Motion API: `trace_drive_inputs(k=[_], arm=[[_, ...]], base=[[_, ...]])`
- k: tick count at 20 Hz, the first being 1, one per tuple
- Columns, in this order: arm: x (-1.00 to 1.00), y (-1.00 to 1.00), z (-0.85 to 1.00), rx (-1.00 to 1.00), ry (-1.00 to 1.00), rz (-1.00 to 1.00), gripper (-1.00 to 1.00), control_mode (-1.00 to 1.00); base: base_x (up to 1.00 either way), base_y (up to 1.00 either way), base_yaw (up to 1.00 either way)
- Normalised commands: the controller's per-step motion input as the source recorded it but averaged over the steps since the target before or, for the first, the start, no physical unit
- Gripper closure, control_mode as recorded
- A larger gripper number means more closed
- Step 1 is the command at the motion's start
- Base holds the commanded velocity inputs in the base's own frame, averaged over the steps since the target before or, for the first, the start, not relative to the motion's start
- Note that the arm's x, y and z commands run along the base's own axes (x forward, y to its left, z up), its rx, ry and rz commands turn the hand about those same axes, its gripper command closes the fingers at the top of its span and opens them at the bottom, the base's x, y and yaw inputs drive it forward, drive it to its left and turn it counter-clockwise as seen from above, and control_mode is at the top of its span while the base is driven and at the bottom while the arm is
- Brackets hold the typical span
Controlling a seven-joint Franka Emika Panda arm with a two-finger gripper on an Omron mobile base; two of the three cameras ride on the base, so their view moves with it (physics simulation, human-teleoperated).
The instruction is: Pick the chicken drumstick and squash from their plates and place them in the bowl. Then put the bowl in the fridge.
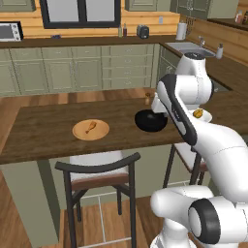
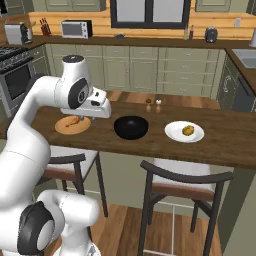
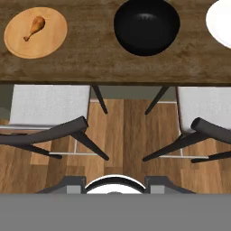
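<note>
The arm [image 1: 193, 97] is folded up high over the near edge of the counter [image 1: 48, 131], hand pointing straight down at the two stools [image 3: 49, 117], and the fingers are spread. There's plenty of bare wood around the dishes. The drumstick [image 3: 34, 27] sits on the wooden plate [image 3: 49, 43] at left, the black bowl [image 3: 146, 27] in the middle has nothing in it, and the squash [image 2: 188, 130] is on the white plate [image 2: 172, 132] at right.
</note>
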Motion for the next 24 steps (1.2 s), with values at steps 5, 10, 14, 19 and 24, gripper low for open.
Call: trace_drive_inputs(k=[5, 10, 14, 19, 24], arm=[[0.00, 0.00, 0.00, 0.00, 0.00, 0.00, -1.00, 1.00], [0.00, 0.00, 0.00, 0.00, 0.00, 0.00, -1.00, 1.00], [0.00, 0.00, 0.00, 0.00, 0.00, 0.00, -1.00, 1.00], [0.00, 0.00, 0.00, 0.00, 0.00, 0.00, -1.00, 1.00], [0.00, 0.00, 0.00, 0.00, 0.00, 0.00, -1.00, 1.00]], base=[[0.12, -0.05, 0.00], [0.44, -0.44, 0.00], [0.57, -0.67, 0.01], [0.86, -0.53, 0.01], [0.87, -0.10, 0.00]])
